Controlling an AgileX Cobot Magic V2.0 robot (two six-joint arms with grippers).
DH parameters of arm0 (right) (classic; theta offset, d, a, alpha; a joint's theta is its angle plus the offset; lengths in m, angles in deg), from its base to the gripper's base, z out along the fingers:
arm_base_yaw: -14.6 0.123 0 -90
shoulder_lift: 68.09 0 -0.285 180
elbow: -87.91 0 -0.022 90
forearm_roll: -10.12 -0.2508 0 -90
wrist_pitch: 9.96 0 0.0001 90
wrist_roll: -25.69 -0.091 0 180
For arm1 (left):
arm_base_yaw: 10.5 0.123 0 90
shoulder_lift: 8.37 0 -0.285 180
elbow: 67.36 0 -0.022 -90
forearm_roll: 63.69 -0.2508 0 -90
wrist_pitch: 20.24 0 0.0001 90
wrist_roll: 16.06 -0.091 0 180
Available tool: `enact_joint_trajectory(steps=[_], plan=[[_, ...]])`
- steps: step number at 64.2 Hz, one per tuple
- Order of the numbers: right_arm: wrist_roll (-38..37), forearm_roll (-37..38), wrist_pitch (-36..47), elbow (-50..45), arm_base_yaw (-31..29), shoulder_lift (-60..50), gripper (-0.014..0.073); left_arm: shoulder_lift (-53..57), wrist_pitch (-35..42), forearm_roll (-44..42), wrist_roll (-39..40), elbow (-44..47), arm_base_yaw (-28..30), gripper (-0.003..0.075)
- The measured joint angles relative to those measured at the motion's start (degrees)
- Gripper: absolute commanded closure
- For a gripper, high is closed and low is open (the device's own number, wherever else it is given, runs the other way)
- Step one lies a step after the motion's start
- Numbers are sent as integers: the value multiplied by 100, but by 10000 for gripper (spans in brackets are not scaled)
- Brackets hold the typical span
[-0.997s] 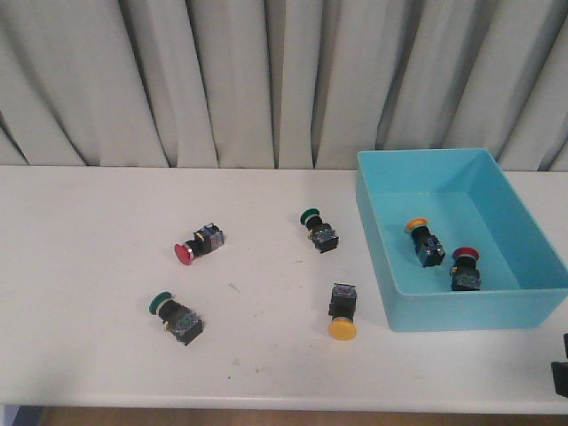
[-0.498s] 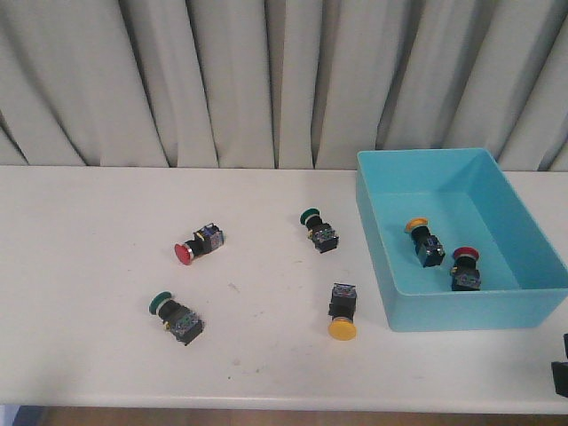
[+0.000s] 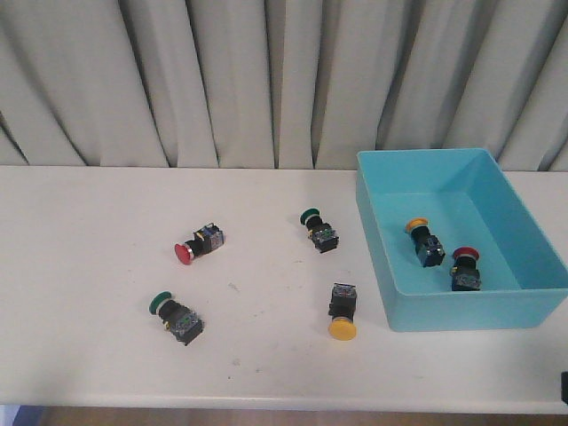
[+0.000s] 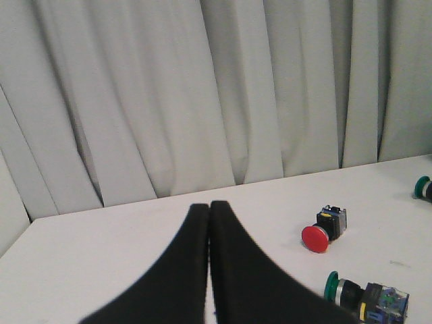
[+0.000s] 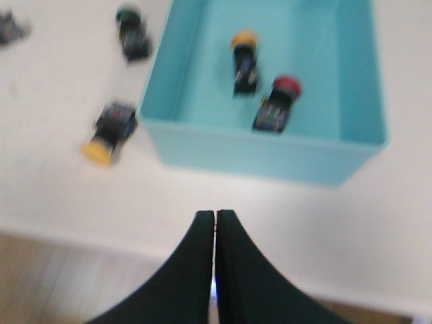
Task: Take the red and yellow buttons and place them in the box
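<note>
Turquoise plastic, the box (image 3: 461,312) stood at the table's (image 3: 80,266) right side, holding one yellow-capped button (image 3: 424,241) and one red-capped button (image 3: 465,269), caps toward the curtain. Outside lay a red button (image 3: 198,245), cap pointing left, and a yellow button (image 3: 343,311), cap toward the camera. Both the left gripper (image 4: 208,210) and right gripper (image 5: 214,217) had fingers pressed together, empty.

- white table (image 3: 89,266), a bit scuffed near the middle
- turquoise box (image 3: 461,306) sits on its right side
- red button (image 3: 197,245) lying left of center
- yellow button (image 3: 342,312) just beside the box's near-left corner
- two green-capped switches: one (image 3: 176,317) front left, one (image 3: 319,230) near the middle
</note>
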Motion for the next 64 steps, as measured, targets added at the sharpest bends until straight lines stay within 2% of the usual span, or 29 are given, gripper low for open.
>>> enact_joint_trajectory(steps=[18, 26, 37, 64], plan=[[11, -150, 2869, -2270, 0, -1973, 601, 0, 0, 0, 0, 0, 0, 728], [11, -177, 3575, -2946, 0, -2654, 601, 0, 0, 0, 0, 0, 0, 728], [11, -182, 3831, -3219, 0, -3186, 601, 0, 0, 0, 0, 0, 0, 728], [-150, -70, 3872, -3238, 0, -3197, 599, 0, 0, 0, 0, 11, 0, 728]])
